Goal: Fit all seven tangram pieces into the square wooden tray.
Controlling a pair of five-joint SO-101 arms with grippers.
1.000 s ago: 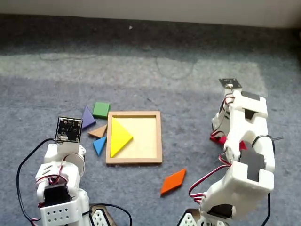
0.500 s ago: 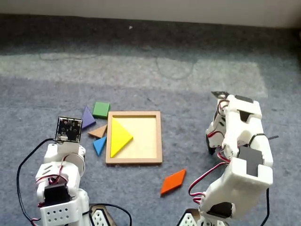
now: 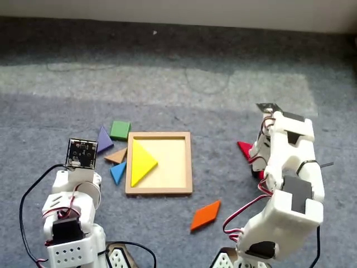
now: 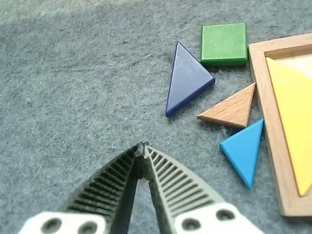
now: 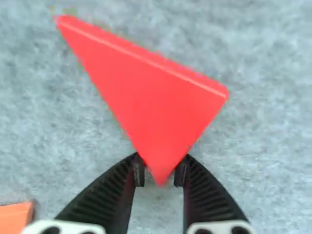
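Note:
The square wooden tray (image 3: 188,162) lies on the grey carpet with a yellow triangle (image 3: 140,162) in its left half. Left of it lie a green square (image 3: 120,130), a purple triangle (image 3: 104,139), a wooden triangle (image 3: 117,155) and a blue triangle (image 3: 117,172); all show too in the left wrist view, e.g. the green square (image 4: 224,44). My left gripper (image 4: 143,152) is shut and holds nothing, short of these pieces. An orange parallelogram (image 3: 205,215) lies below the tray's right corner. My right gripper (image 5: 160,171) is closing on a corner of the red triangle (image 5: 146,102), which shows right of the tray (image 3: 245,149).
The right arm's white body (image 3: 287,167) covers the carpet right of the red triangle. A corner of the orange parallelogram (image 5: 14,217) shows in the right wrist view. Bare carpet stretches between the tray and the red triangle, and beyond the tray.
The right arm has swung towards the tray, and the red triangle has come out from under it on its tray side. The left arm and the other pieces have not moved.

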